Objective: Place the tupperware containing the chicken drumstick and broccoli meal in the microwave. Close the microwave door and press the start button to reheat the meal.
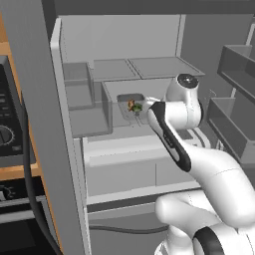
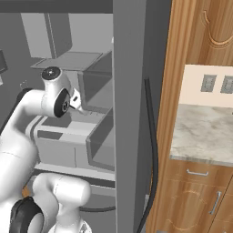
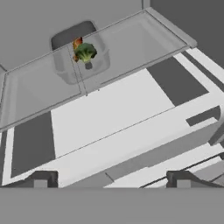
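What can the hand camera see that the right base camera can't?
The hand view looks down on the tupperware sitting on a fridge shelf, with the green broccoli and a bit of the orange chicken drumstick inside. The open gripper has nothing between its tips. The right base view has the robot's white arm, a wooden cabinet and a marble counter. Both views take in the grey fridge shelves.
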